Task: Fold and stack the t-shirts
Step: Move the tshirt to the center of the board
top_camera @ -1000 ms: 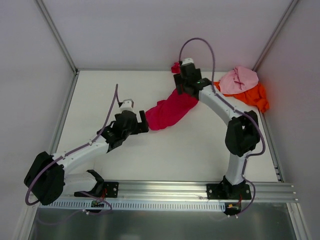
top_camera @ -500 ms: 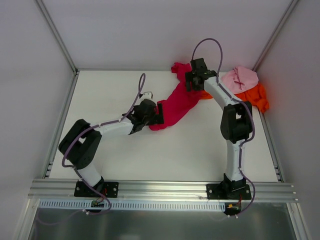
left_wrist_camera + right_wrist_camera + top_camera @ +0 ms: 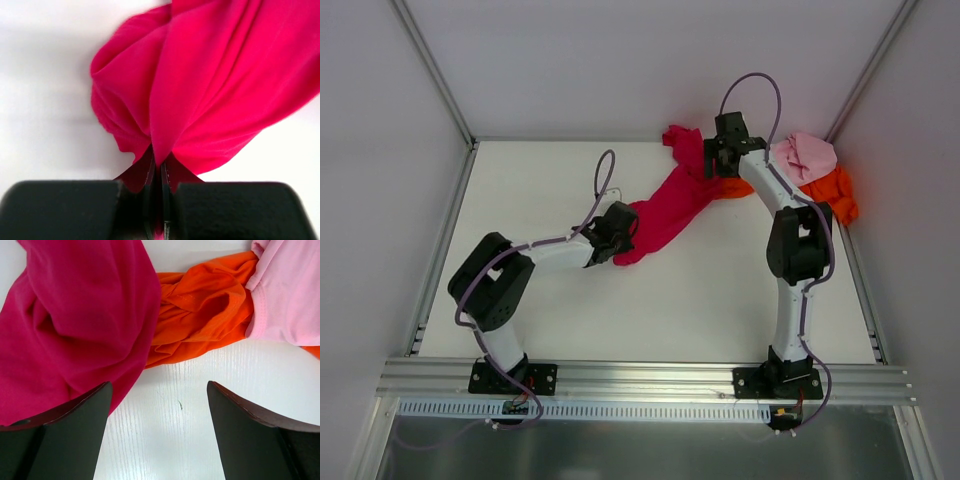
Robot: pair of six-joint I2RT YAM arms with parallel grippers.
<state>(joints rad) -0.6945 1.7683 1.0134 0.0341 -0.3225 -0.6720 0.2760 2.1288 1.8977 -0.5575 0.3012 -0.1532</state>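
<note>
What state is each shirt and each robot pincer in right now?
Crimson-magenta cloth t-shirt: unfolded, bunched into a long strip, one end pinched.
Pale pink cloth t-shirt: crumpled, lying on the orange one.
Bright orange cloth t-shirt: crumpled, partly under the pink one.
Left pincer: shut on the crimson-magenta shirt.
Right pincer: open, holding nothing.

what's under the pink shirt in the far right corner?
The orange shirt lies under the pink shirt, showing past its near and left edges. How the orange cloth lies beneath, and anything else there, is covered.
</note>
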